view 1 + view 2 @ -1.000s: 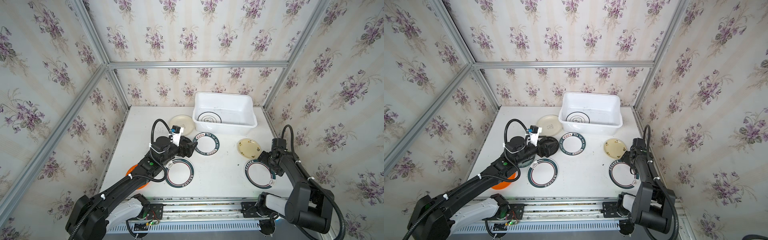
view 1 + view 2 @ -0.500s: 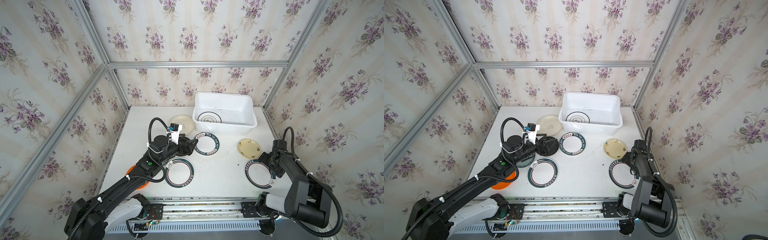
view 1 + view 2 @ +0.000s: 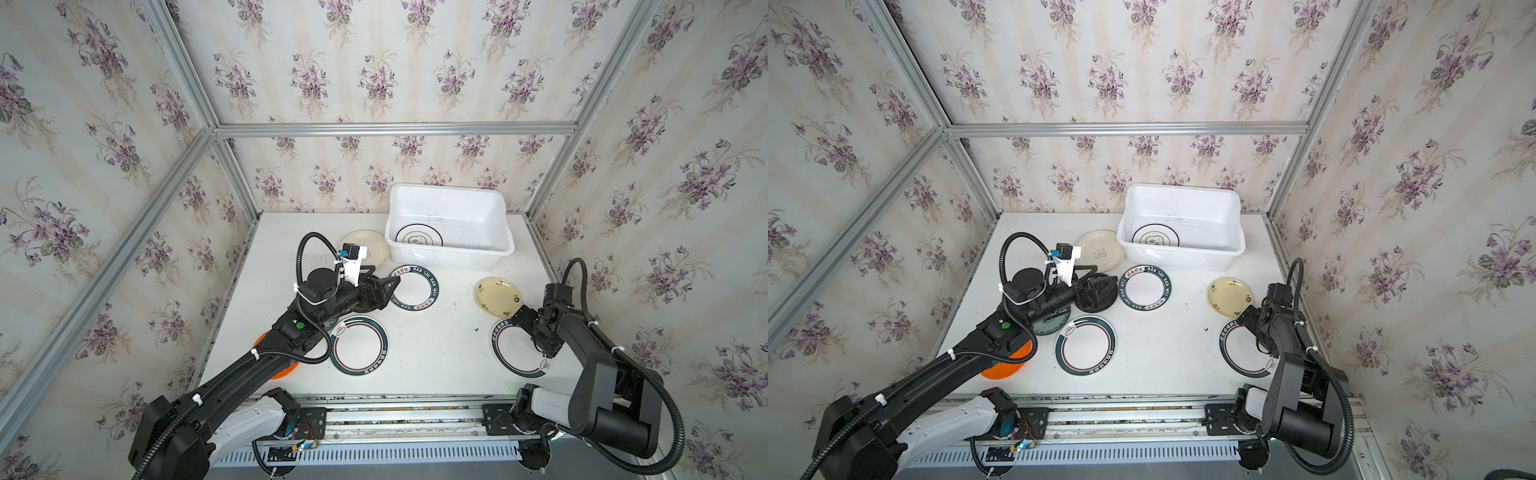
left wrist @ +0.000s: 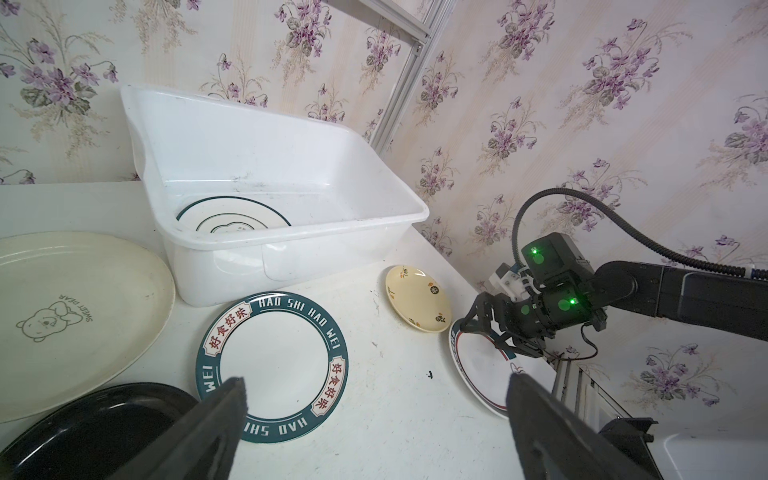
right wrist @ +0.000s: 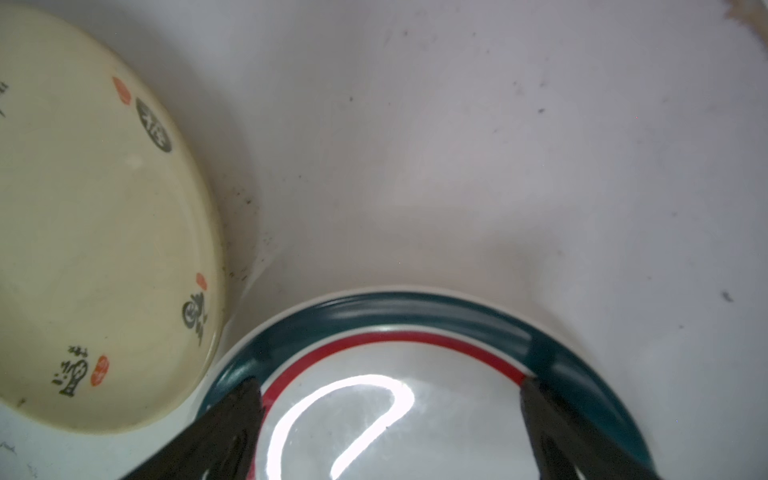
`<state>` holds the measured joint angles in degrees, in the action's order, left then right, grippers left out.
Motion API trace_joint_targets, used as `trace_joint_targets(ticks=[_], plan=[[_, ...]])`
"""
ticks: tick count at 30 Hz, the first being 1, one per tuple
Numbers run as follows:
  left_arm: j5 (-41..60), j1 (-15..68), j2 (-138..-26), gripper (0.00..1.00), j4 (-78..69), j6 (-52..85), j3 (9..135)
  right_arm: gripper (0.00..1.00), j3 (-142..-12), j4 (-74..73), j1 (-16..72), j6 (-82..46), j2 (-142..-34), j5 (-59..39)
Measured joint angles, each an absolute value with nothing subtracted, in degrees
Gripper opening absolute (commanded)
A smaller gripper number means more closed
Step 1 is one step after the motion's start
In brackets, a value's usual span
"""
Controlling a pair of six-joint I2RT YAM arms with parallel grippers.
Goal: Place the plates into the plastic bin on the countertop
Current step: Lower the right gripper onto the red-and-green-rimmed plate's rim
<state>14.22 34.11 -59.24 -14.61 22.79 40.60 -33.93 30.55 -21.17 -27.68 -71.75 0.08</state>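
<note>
The plastic bin [image 3: 446, 258] stands at the back of the countertop [image 3: 436, 349] with one ringed plate [image 3: 419, 237] inside. My left gripper [image 3: 388, 286] [image 4: 378, 384] hovers open over the black plate [image 3: 1100, 305], next to the lettered plate [image 3: 415, 287] [image 4: 274, 361]. My right gripper [image 3: 524, 318] [image 5: 390, 386] is open and empty, low over the far rim of a ringed plate [image 3: 515, 353] [image 5: 386, 428]. The pale yellow plate [image 3: 498, 296] [image 5: 95, 232] lies just beyond it. A cream plate [image 3: 374, 245], another ringed plate [image 3: 360, 345], a teal-patterned plate [image 3: 1054, 324] and an orange plate [image 3: 1005, 368] lie on the left half.
Aluminium frame rails [image 3: 540, 245] and papered walls close in the countertop at the back and both sides. The left arm [image 3: 291, 332] lies across the orange and teal-patterned plates. A small dark speck [image 3: 475, 329] sits on bare tabletop between the two ringed plates.
Almost nothing: the right arm has shifted slightly over its ringed plate and the left wrist has barely moved. Both grippers stay open.
</note>
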Motion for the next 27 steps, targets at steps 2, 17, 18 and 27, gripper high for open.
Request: trace_joint_targets(ticks=[2,17,18,27], plan=[[14.22,34.11,-59.22,1.00,-14.59,22.81,40.38,0.99,-33.63,29.67,-21.17,-28.14,-71.85,-0.56],[13.96,34.15,-59.96,1.00,-14.87,22.55,38.81,0.96,-30.79,30.17,-21.12,-29.85,-65.78,-7.09],[13.96,34.15,-60.01,1.00,-14.96,22.52,38.70,0.96,-30.55,30.41,-20.97,-30.22,-65.06,-7.44],[13.91,34.15,-60.64,1.00,-16.25,21.93,37.47,0.97,-28.71,32.82,-15.59,-31.40,-59.22,-8.05]])
